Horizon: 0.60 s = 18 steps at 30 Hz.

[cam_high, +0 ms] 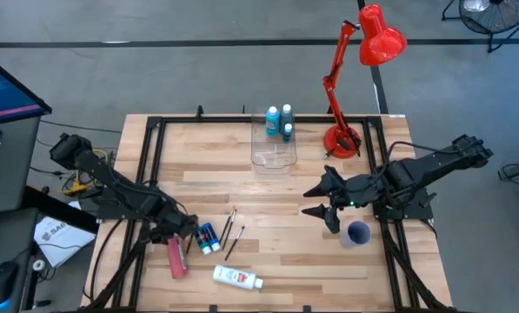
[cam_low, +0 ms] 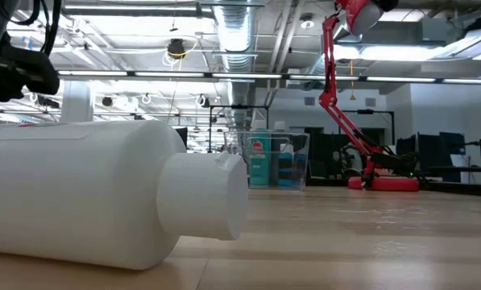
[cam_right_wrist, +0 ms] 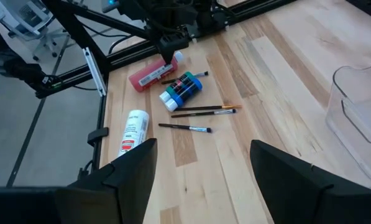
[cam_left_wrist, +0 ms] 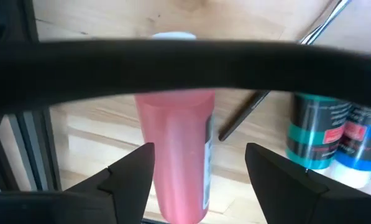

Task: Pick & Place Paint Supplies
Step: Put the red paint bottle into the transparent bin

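Your pink-red plastic paint tube (cam_left_wrist: pixel 173 155) lies flat on the wooden worktop (cam_high: pixel 285 252) near the left front corner, and your left claw (cam_high: pixel 182 228) sits right over its cap end. In the left wrist view the fingers (cam_left_wrist: pixel 132 171) are spread, one either side of the tube, not pinching it. Just beside it lies the pair of small blue-green paint bottles (cam_high: pixel 207 237), then three thin dark paintbrushes (cam_high: pixel 233 230), and nearer the front edge the white plastic bottle with a red label (cam_high: pixel 236 277) on its side.

Watch the risk here: the tube is round and lying down, so if you close off-centre it can roll or squirt out sideways into the little bottles. One brush also runs close by the tube, and a low finger could catch and drag it.

Farther off, the clear see-through plastic box (cam_high: pixel 273 143) already holds bottles. Your right claw (cam_high: pixel 316 200) hovers spread mid-table, near the small purple cup (cam_high: pixel 358 234), holding nothing.
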Motion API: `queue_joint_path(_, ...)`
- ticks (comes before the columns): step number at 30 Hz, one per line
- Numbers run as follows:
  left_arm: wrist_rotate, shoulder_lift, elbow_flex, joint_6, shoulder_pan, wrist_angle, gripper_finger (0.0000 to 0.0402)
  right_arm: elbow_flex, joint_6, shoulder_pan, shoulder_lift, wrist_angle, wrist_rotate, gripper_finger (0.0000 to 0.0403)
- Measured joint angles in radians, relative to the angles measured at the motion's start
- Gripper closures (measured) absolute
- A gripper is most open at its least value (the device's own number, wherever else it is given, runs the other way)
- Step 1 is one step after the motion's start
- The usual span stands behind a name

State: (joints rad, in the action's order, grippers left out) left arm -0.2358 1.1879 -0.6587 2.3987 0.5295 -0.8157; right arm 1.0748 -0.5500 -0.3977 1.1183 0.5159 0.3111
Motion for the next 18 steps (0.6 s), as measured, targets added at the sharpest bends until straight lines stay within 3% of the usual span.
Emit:
queue_joint_path(10,-0.005,0.001,0.001,-0.007,0.016,0.012,0.0123,0.0,0.003,0.0,0.0,0.0,0.0,0.0153)
queue_joint_path(18,-0.006,0.001,0.001,0.008,0.095,0.066,0.0114,0.0,0.003,0.0,0.0,0.0,0.0,0.0153)
